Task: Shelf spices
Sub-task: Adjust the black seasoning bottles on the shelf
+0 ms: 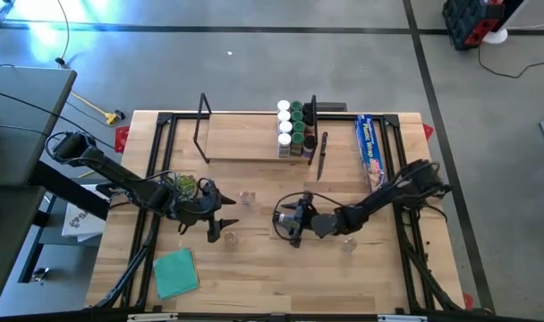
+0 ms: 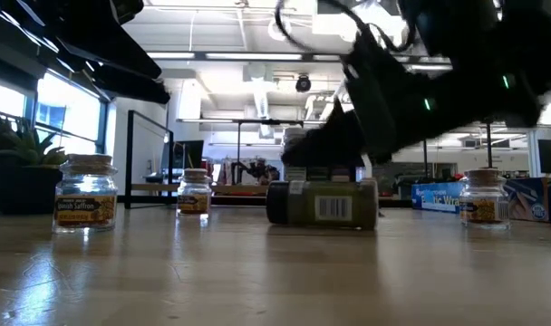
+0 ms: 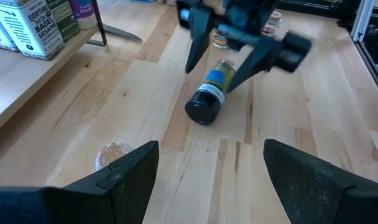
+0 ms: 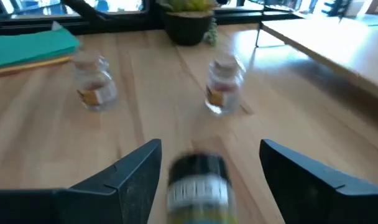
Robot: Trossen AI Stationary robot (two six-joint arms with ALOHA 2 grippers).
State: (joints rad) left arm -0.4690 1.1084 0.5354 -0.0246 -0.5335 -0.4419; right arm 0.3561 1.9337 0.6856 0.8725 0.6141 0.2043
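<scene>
A spice jar with a dark lid (image 3: 206, 102) lies on its side on the table in front of the shelf. My right gripper (image 4: 211, 150) is open, with one finger on each side of this jar (image 4: 198, 182) and a gap showing to both. My left gripper (image 3: 211, 163) is open and holds nothing; it hovers to the jar's left (image 1: 220, 219). Four small clear jars stand upright on the table (image 1: 247, 197) (image 1: 230, 237) (image 1: 348, 243). The shelf (image 1: 245, 139) sits at the far side, with several jars (image 1: 294, 130) standing at its right end.
A long blue wrap box (image 1: 369, 143) lies right of the shelf, with a dark utensil (image 1: 322, 154) beside it. A potted green plant (image 1: 184, 185) stands near my left arm. A green cloth (image 1: 175, 273) lies at the near left. The shelf's left part is bare.
</scene>
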